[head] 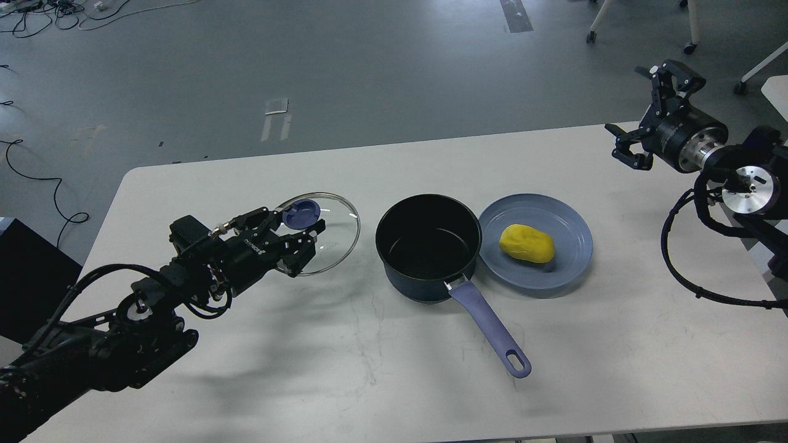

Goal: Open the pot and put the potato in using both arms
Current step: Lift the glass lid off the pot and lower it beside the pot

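- While the worktop (246,381) carries everything, its middle holds the task's things: the pot, a plate just right of it, and a glass lid to the left.
- My left arm comes in from the near left, and its left end effector (295,237) has its fingers around the lid's blue knob (300,215), pinching it as far as I can judge; the lid (335,231) sits tilted just left of the pot, and I cannot tell whether its low edge touches the worktop.
- My right arm stands at the far right, well apart from everything, and its right end effector (646,114) is spread and holds nothing.
- Next in size, the pot (428,246) stands uncovered at the centre, its black inside empty, its handle pointing near and right.
- The blue plate (569,271) touches or nearly touches the pot's right side.
- Smallest, the potato (527,243) lies on that plate, untouched.
- By my reckoning the opening is done; what is left is setting the lid down and having the right arm carry the potato into the pot.
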Robot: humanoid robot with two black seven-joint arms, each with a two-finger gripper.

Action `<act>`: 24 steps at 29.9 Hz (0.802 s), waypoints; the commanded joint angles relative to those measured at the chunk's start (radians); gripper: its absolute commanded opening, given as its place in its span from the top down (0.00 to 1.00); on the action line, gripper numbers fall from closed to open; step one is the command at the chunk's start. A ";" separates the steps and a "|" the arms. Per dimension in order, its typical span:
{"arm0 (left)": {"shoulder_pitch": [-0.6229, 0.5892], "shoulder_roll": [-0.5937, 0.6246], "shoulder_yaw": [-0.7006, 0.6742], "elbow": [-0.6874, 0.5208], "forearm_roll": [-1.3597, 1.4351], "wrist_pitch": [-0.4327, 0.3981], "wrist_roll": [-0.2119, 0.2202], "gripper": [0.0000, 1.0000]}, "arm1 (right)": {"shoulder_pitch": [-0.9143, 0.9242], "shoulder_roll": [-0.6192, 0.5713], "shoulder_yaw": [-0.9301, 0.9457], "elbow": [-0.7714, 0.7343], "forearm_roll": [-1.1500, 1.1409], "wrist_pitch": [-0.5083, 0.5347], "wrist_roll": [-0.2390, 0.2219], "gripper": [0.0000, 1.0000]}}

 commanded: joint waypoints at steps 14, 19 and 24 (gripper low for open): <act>0.083 -0.010 -0.002 0.011 -0.004 -0.001 0.000 0.53 | 0.009 0.003 0.000 -0.012 0.000 0.000 0.000 0.00; 0.098 -0.013 -0.002 0.040 -0.007 -0.001 0.000 0.46 | 0.009 0.003 0.000 -0.012 0.000 0.000 0.000 0.00; 0.098 -0.021 -0.002 0.042 -0.069 -0.001 0.000 0.02 | 0.009 0.003 0.000 -0.012 0.000 0.002 0.000 0.00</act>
